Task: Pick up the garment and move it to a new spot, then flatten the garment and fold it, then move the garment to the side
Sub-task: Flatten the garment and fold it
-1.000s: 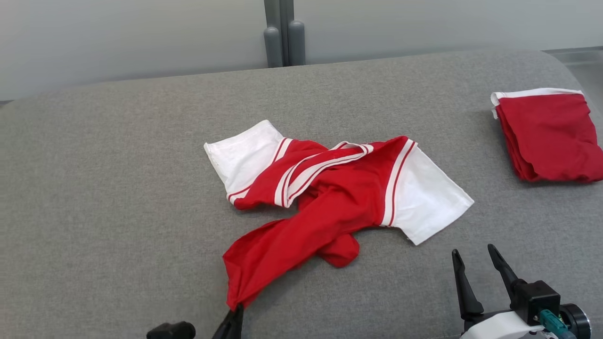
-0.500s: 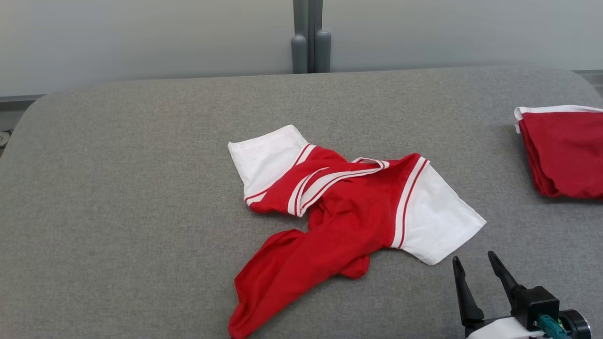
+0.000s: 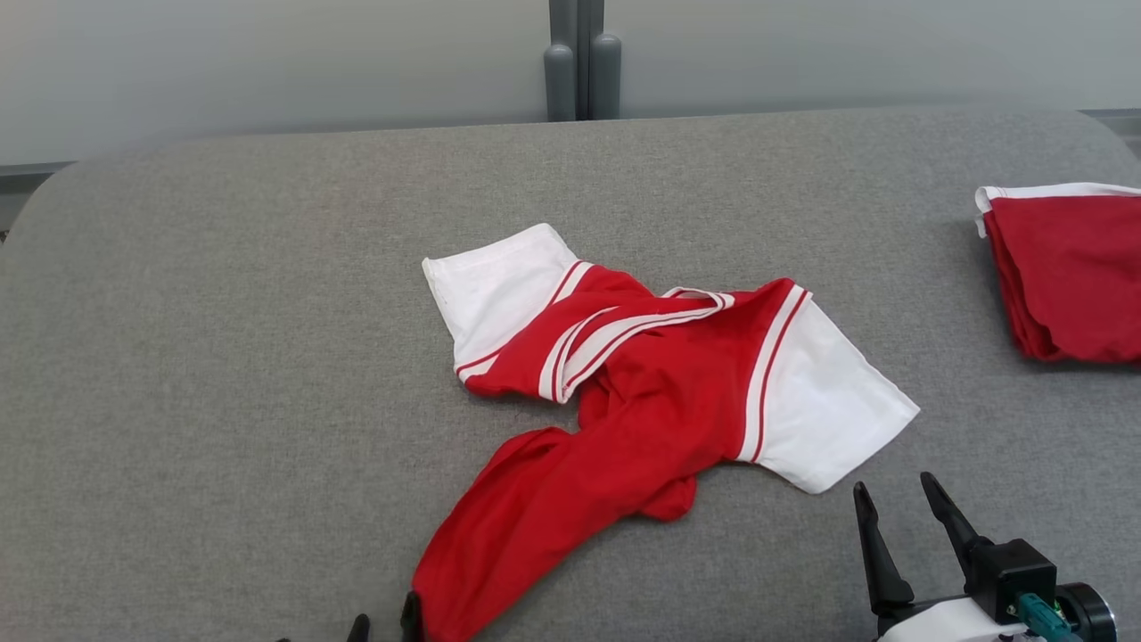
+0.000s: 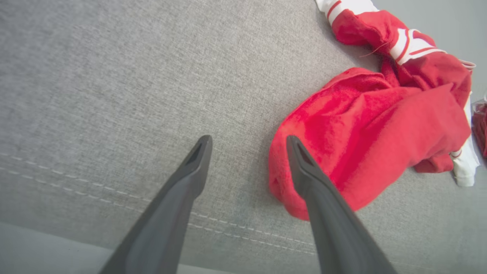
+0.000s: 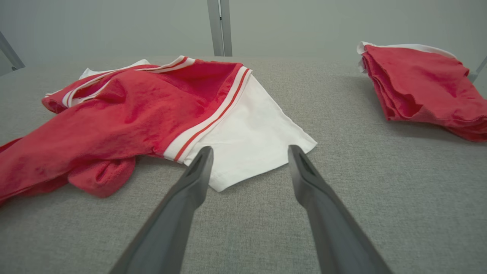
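Observation:
A red shirt with white sleeves and striped trim (image 3: 660, 392) lies crumpled at the middle of the grey padded surface (image 3: 223, 357). Its red hem trails toward the near edge. My left gripper (image 3: 385, 621) peeks in at the bottom edge, just left of that hem. In the left wrist view the left gripper (image 4: 247, 142) is open over bare fabric, its right finger against the edge of the shirt's hem (image 4: 373, 125). My right gripper (image 3: 893, 486) stands open just short of the shirt's white right sleeve (image 5: 251, 140), with the right gripper (image 5: 250, 151) holding nothing.
A second red garment, folded, with a white edge (image 3: 1070, 276) lies at the far right (image 5: 418, 83). Grey posts (image 3: 579, 62) rise behind the surface against a pale wall. A stitched seam (image 4: 76, 182) runs along the near edge by my left gripper.
A second ago my left gripper was pinched on the red hem; now it is open beside it. The head camera has shifted. The right gripper has not moved.

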You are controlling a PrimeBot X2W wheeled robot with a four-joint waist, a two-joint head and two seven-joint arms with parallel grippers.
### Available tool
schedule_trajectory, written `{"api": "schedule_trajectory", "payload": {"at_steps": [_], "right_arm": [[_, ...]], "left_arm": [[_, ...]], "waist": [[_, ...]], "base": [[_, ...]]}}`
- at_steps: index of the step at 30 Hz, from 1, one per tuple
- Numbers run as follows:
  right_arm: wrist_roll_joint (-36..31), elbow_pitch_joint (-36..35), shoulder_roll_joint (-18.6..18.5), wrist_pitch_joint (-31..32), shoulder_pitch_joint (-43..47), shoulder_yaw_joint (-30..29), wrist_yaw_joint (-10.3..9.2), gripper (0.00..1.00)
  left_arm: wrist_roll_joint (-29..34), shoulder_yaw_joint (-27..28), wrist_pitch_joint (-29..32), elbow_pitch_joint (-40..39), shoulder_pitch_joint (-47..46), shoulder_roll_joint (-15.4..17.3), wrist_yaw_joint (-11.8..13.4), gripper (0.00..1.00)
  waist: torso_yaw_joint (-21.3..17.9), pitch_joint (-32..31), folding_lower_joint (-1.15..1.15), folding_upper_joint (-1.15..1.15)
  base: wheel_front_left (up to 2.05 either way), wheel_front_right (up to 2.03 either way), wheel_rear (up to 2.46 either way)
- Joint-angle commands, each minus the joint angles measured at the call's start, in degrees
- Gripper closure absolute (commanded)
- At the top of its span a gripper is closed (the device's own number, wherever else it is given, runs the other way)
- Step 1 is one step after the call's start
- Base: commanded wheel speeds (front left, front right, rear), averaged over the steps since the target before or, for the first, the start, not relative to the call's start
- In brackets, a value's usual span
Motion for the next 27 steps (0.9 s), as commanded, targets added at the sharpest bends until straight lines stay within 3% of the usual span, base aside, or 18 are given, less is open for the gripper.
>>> {"api": "schedule_trajectory", "payload": {"at_steps": [1,11,17,22,27], "right_arm": [[0.0,0.2,0.0,0.0,-0.7,0.1,-0.05,0.00],[0.1,0.1,0.1,0.0,-0.4,0.2,-0.05,0.00],[0.0,-0.1,-0.2,0.0,-0.8,0.0,-0.05,0.00],[-0.3,-1.2,-0.3,0.0,0.0,-0.8,-0.05,0.00],[-0.7,-3.9,-0.1,0.0,-0.1,-1.7,-0.05,0.00]], "left_arm": [[-0.9,-0.3,1.2,-0.2,-1.0,-0.4,-0.6,0.00],[-3.1,-1.8,5.0,2.2,-2.3,-1.4,-2.9,0.00],[-3.2,0.5,2.7,2.7,-3.2,-0.6,-1.9,0.00],[0.2,3.6,-0.5,0.5,-3.4,0.9,-0.4,0.00],[7.5,6.9,-1.3,-3.4,-1.9,2.8,0.1,0.00]], "waist": [[-0.5,0.1,0.00,0.00],[-1.7,0.6,0.00,0.00],[-2.2,0.4,0.00,0.00],[-2.1,-0.9,0.00,0.00],[-1.9,-2.6,0.00,0.00]], "base": [[0.00,0.00,0.00],[0.00,0.00,0.00],[0.00,0.00,0.00],[0.00,0.00,0.00],[0.00,0.00,0.00]]}}
